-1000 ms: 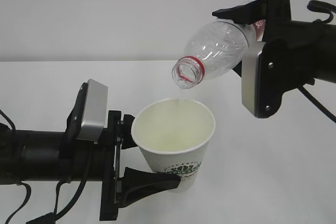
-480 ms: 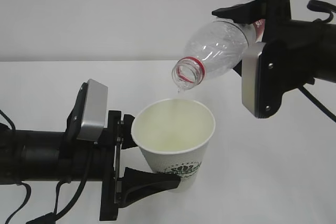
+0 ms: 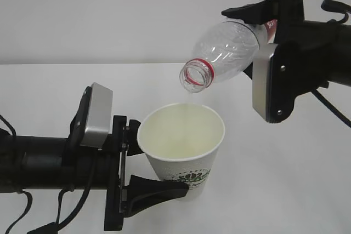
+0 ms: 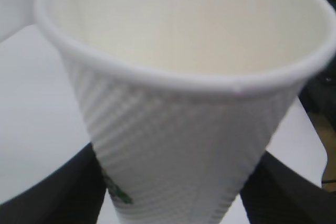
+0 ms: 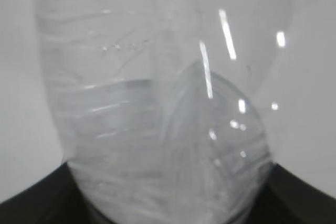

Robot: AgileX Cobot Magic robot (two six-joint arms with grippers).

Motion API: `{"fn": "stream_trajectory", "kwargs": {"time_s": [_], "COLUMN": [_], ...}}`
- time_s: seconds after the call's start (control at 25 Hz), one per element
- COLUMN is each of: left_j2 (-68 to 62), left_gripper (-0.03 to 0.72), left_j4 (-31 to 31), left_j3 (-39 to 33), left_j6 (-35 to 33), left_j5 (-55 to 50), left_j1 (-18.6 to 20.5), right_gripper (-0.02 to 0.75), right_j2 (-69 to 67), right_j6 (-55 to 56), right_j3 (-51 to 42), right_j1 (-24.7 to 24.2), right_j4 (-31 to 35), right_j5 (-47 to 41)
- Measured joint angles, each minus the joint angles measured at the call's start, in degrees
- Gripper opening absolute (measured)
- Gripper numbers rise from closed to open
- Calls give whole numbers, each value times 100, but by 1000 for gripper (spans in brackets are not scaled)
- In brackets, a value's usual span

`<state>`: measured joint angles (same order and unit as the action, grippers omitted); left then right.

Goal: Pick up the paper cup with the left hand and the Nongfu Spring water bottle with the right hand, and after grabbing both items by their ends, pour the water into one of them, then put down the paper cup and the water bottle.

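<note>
A robot with two black arms is in the middle of pouring water from a bottle into a cup, above a plain white worktop (image 3: 285, 190).

The left gripper (image 3: 143, 160) reaches in from the left and holds the paper cup (image 3: 182, 146) upright and clear of the worktop, its jaws spread wide and closed on the cup's lower part, one finger (image 3: 156, 187) showing in front of it. The cup's cream-white inside (image 4: 194, 19) faces upward.

The right gripper (image 3: 262, 26) reaches in from the right, higher up, and clamps the Nongfu Spring water bottle (image 3: 227, 50) near its base end, jaws set wide around it. The bottle tilts neck-down, away from its gripper, with the open mouth (image 3: 197, 75) directly above the cup's rim and apart from it. A thin stream of water (image 3: 190, 98) appears to fall from mouth to cup.

The bottle looks nearly empty, so the pour seems close to done. The next move calls for tipping the bottle upright, then lowering both items onto the worktop and releasing them.

Nothing else is visible around them and nothing blocks the way down.
</note>
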<state>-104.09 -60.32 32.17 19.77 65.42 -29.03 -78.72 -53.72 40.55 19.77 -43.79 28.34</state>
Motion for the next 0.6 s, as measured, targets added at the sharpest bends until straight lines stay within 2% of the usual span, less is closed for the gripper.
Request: {"fn": "stream_trajectory", "kwargs": {"time_s": [0.6], "left_j2": [0], "left_gripper": [543], "left_j4": [0], "left_j3": [0], "left_j6": [0], "left_j5": [0], "left_j1": [0], "right_gripper": [503], "right_j2": [0], "right_j6": [-104], "right_j3": [0], "right_j1": [0], "right_j4": [13], "right_j5": [0]}}
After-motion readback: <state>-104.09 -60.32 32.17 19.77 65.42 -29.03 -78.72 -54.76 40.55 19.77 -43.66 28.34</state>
